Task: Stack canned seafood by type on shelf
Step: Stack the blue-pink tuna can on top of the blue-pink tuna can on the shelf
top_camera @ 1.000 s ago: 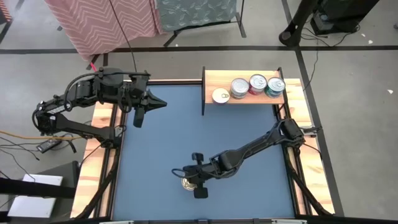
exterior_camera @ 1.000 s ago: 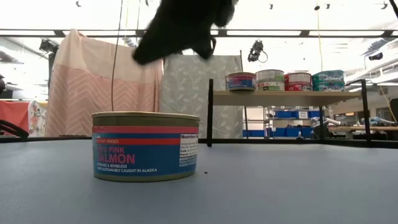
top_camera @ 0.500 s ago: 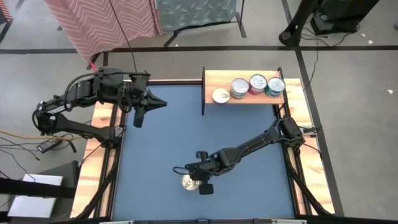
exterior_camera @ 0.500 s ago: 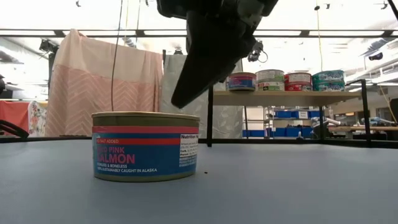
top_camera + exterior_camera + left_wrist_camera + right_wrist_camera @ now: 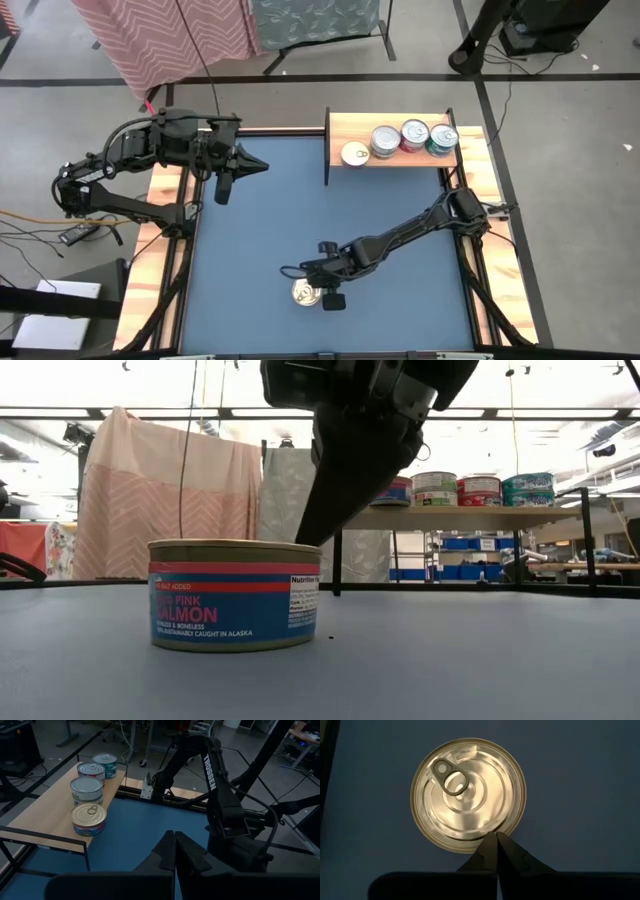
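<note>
Blue table point(image 5: 260, 230); shelf point(image 5: 345, 128) at its far edge bearing four tins point(image 5: 401, 139). Right gripper point(image 5: 318, 292), fingers closed and empty, hovers above the lone salmon tin point(image 5: 304, 292): approach step. Next: open, descend, grasp. Left gripper point(image 5: 262, 166) closed, waiting

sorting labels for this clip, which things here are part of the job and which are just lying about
Job: salmon tin on the table under the shut right gripper; four tins on the shelf.
Lying about: pink cloth; patterned cloth; parked left gripper.
</note>
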Controlling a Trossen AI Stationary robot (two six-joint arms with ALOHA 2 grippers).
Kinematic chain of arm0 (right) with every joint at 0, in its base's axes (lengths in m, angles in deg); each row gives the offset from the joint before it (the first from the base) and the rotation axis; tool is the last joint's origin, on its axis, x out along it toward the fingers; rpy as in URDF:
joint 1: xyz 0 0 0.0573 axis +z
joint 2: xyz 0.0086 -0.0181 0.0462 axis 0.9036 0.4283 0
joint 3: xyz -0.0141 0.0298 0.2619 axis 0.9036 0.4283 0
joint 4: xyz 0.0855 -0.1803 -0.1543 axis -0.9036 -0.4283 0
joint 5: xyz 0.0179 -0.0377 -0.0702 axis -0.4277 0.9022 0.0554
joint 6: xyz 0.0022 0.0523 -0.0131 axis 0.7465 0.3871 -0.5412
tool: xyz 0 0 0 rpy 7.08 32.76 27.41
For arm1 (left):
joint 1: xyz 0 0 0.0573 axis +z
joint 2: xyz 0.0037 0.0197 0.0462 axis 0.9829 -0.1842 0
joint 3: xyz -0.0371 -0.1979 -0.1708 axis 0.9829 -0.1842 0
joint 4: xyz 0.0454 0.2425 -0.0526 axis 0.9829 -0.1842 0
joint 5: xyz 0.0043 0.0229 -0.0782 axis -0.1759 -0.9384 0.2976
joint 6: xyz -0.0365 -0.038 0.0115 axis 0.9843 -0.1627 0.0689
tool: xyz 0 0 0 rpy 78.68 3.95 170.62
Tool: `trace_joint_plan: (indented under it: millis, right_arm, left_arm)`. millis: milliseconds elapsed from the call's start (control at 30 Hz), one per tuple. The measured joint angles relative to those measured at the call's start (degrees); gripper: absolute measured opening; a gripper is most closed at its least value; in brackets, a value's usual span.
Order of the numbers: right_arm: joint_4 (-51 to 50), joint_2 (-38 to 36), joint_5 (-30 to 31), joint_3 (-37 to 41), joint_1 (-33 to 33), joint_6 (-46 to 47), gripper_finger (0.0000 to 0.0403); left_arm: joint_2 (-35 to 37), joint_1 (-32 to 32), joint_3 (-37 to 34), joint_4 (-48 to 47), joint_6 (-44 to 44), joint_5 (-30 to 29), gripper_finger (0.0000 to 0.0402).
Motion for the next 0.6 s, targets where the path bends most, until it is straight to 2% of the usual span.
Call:
trace_joint_plan:
  millis: [200, 600]
  right_arm:
    - [2.04, -0.44, -0.80, 2.69, 0.15, 2.30, 0.0005]
    - [1.45, -0.23, -0.39, 2.95, 0.33, 1.97, 0.0005]
  left_arm:
    - [0.00, 0.01, 0.00, -0.02, 0.00, 0.00, 0.0008]
    - [0.00, 0.02, -0.02, -0.02, 0.00, 0.02, 0.0008]
